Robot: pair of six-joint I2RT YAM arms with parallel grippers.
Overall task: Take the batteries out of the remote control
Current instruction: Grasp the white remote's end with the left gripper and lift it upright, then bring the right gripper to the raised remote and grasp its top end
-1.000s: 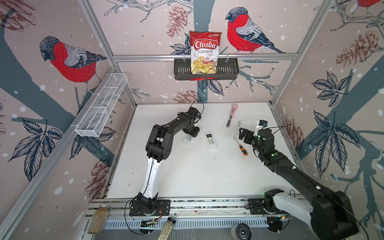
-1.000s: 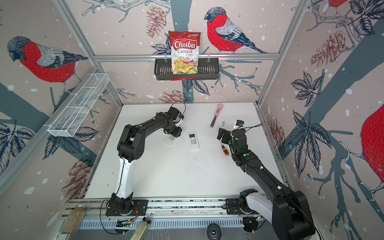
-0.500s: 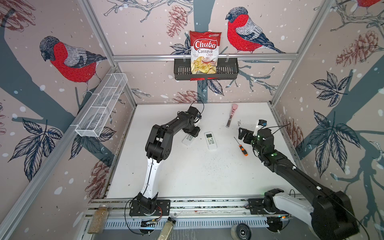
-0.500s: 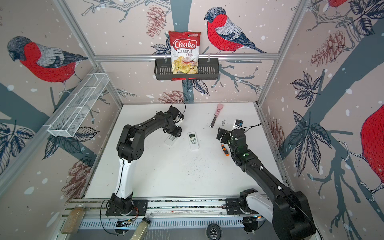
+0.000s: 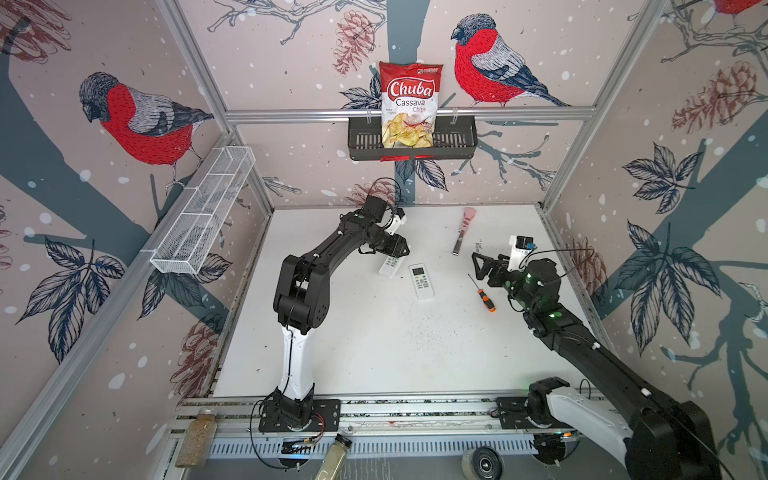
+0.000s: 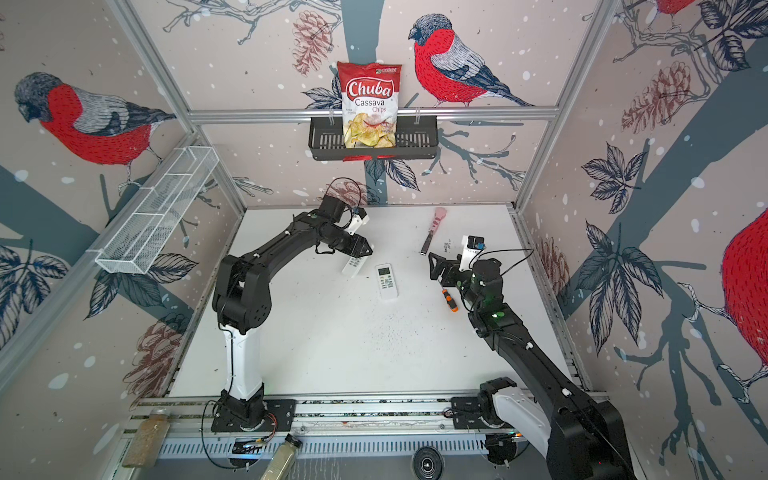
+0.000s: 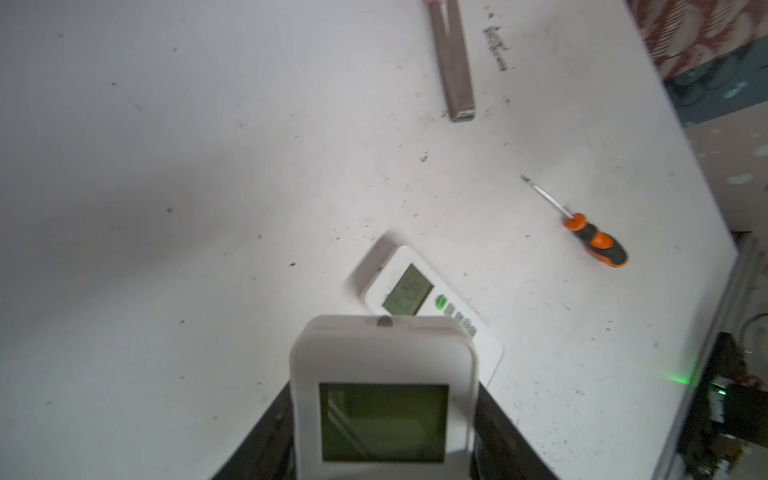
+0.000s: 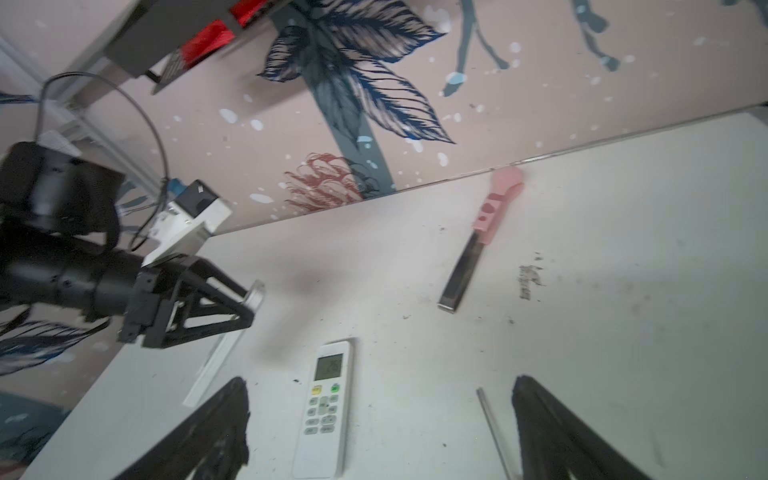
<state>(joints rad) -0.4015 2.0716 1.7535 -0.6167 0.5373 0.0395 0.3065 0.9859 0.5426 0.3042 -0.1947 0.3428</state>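
- Left gripper stays clamped on the tilted remote control.
- Right gripper, jaws apart and empty, has edged toward it; no batteries are out yet.

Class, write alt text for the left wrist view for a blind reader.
A white remote with a greenish display is held by the left gripper, dark fingers either side. Beyond it on the white table lie a second remote, an orange-handled screwdriver and a metal blade.
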